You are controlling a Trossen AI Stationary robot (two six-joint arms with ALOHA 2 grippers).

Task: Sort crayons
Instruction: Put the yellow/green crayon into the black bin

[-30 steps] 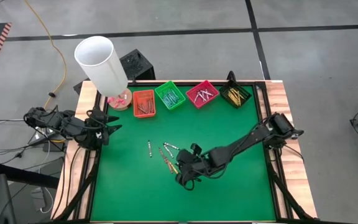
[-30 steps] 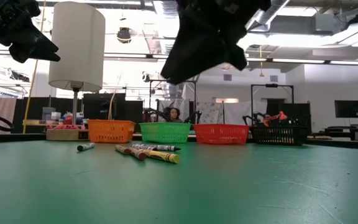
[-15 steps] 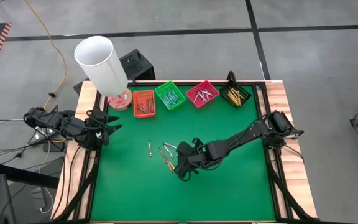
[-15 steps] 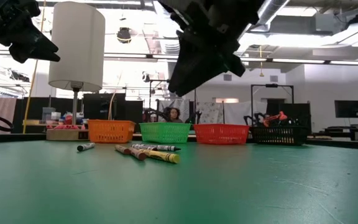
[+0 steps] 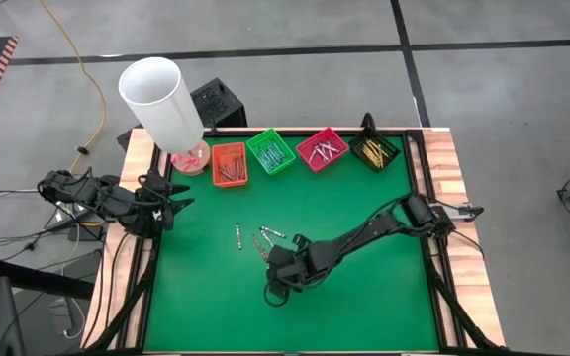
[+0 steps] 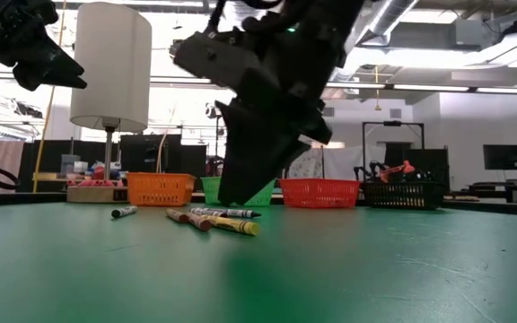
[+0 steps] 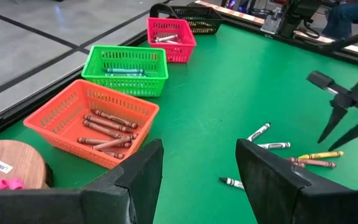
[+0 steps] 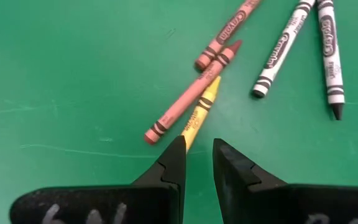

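Observation:
Several loose crayons lie flat on the green mat: a yellow one (image 8: 199,112), two orange-red ones (image 8: 188,99), two greyish ones (image 8: 284,46), and one apart (image 5: 238,235). My right gripper (image 8: 197,155) hangs low over them, pointing steeply down and open by a narrow gap. Its fingertips stand just over the yellow crayon's near end. In the low view it (image 6: 232,199) is a little above the crayons (image 6: 218,221). My left gripper (image 7: 197,168) waits open at the table's left edge (image 5: 171,203).
Four small trays stand in a row along the far edge: orange (image 5: 230,164), green (image 5: 270,151), pink (image 5: 323,148) and black (image 5: 375,150), each with crayons inside. A white lamp (image 5: 158,99) on a wooden base stands at the far left corner.
My right gripper has come down, ending over the loose crayons, and has tipped to point more steeply down. Its finger gap looks unchanged. The crayons have not moved.

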